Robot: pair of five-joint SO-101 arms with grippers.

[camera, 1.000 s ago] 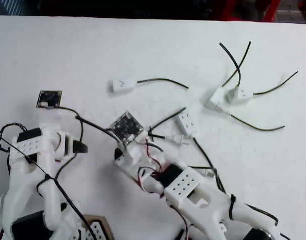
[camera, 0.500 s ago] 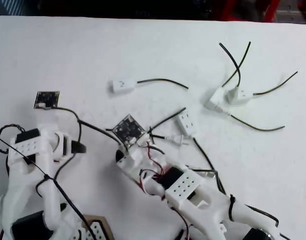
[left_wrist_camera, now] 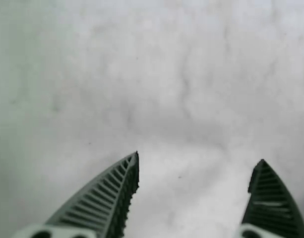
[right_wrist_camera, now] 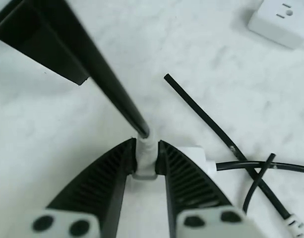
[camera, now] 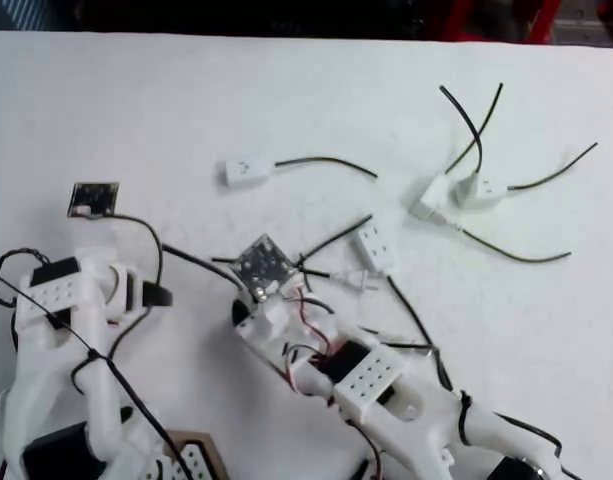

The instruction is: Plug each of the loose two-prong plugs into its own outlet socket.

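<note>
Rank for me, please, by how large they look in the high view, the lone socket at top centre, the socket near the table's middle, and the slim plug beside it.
1. The lone socket and the middle socket look about alike, so I would not rank them.
2. The slim plug is clearly smallest, narrower than either.

White outlet socket [camera: 248,170] lies face-up at upper centre-left, its black cord trailing right. A second socket [camera: 374,246] sits at centre, with a loose two-prong plug [camera: 358,281] just below it. Two white blocks [camera: 479,190] touch at upper right. The right gripper [right_wrist_camera: 146,145] clamps a small white plug [right_wrist_camera: 145,161].
</note>
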